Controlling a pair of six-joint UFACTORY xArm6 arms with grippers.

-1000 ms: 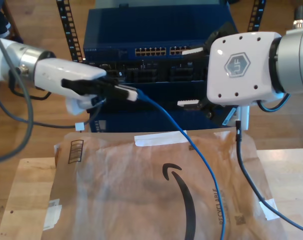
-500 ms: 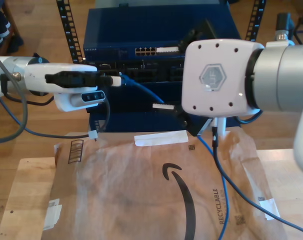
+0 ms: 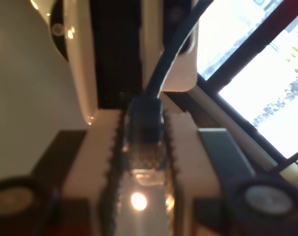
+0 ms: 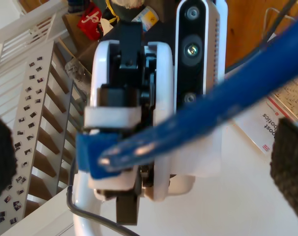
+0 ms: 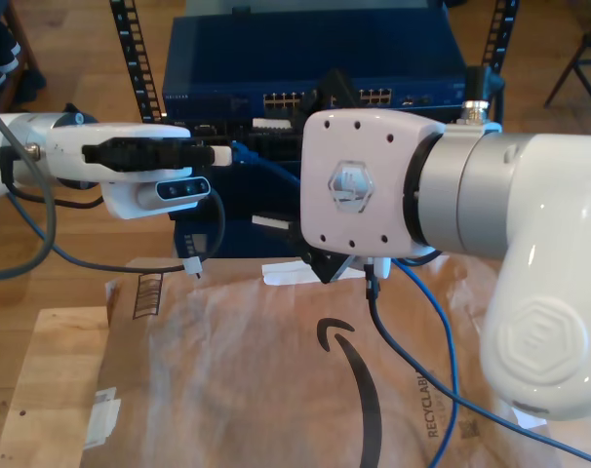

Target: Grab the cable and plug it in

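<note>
My first gripper (image 3: 141, 162) is clamping the thin bright-blue network cable (image 5: 266, 166) at its plug, just before the dark-blue metal rack switch (image 5: 305, 58). The plug is lying along the switch's face. My second gripper (image 4: 145, 160), nearer the switch, is gaping astride the cable.

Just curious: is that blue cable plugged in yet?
Not yet. Its plug sits clamped between my first gripper's fingers, the cable trailing away.
</note>
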